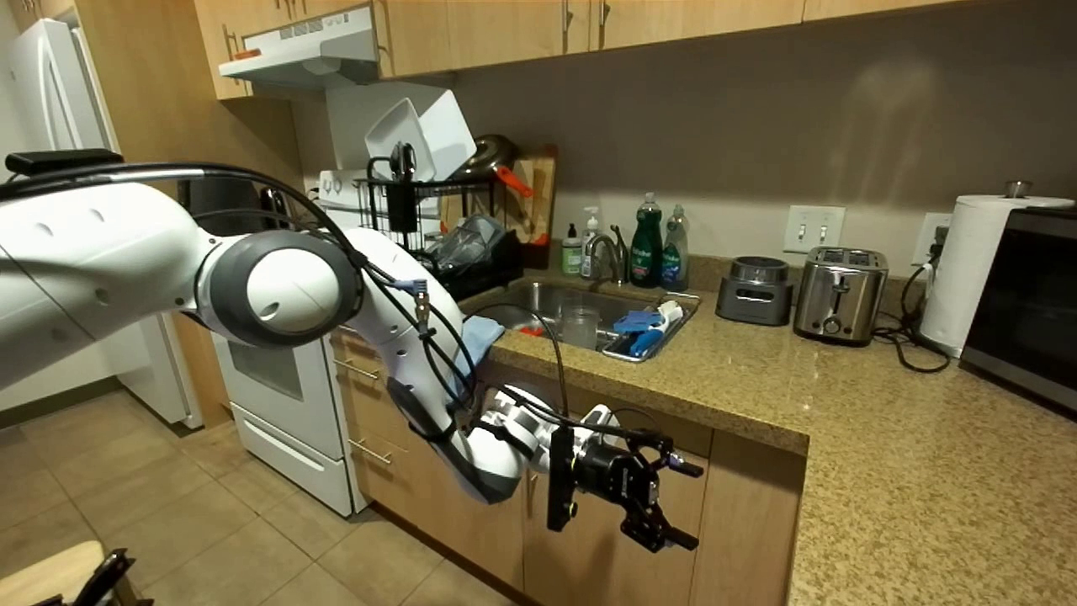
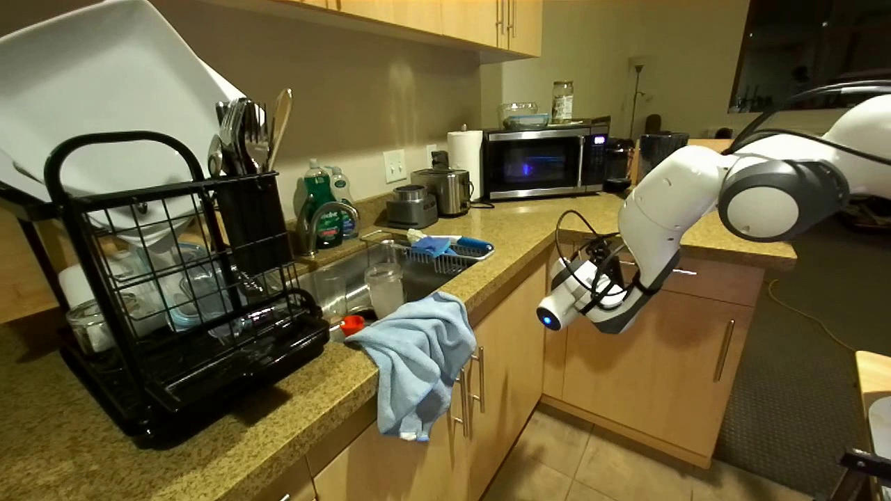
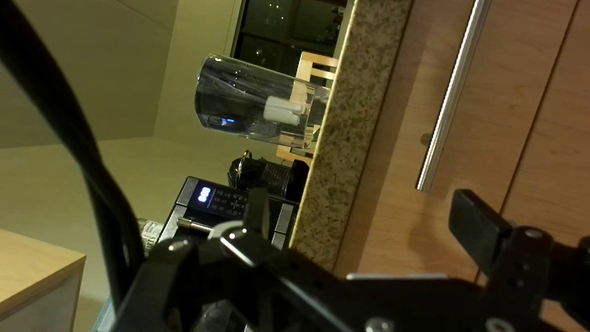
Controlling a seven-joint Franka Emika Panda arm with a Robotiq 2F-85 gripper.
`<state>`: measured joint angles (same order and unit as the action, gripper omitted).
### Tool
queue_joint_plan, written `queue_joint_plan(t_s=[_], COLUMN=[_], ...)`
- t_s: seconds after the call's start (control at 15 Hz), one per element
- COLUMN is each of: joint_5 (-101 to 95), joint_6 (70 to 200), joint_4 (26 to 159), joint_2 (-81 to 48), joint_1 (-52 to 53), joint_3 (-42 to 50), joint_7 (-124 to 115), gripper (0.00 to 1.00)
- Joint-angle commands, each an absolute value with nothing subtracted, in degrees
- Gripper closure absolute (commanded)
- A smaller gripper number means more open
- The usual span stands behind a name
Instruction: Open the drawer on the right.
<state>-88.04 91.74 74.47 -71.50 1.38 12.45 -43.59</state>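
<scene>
With black two-fingered gripper (image 1: 692,505) spread, facing a closed, flat-fronted light-wood drawer (image 3: 479,124) with slim silvery metal handle (image 3: 450,99) at wrist-view three o'clock.

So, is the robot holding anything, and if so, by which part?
Nothing is held: the pincer stands wide open, and the metal drawer handle in the wrist view is not gripped.

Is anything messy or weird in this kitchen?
I can't see anything spilled or broken. The blue cloth hangs rumpled over the edge of the counter by the sink, which looks a bit untidy. In the wrist view the clear container seems to lie sideways, but only because that whole picture is turned.
</scene>
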Motion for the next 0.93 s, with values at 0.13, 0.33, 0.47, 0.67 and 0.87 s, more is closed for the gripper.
queue_joint_plan(t_s=[0.13, 0.33, 0.47, 0.67, 0.87], joint_5=[-90.4, -89.7, -89.5, -90.4, -90.4], joint_6=[93.8, 95.9, 97.6, 101.7, 104.0], joint_4=[67.8, 65.6, 64.2, 63.8, 63.2], joint_2=[-76.9, -79.0, -80.2, -80.7, -81.4], joint_1=[-2.1, -3.6, -4.5, -5.6, -6.5], joint_3=[11.6, 11.3, 11.5, 12.3, 13.1], joint_7=[-37.8, -35.5, -34.2, -32.3, -31.2], gripper=[0.00, 0.00, 0.00, 0.00, 0.00])
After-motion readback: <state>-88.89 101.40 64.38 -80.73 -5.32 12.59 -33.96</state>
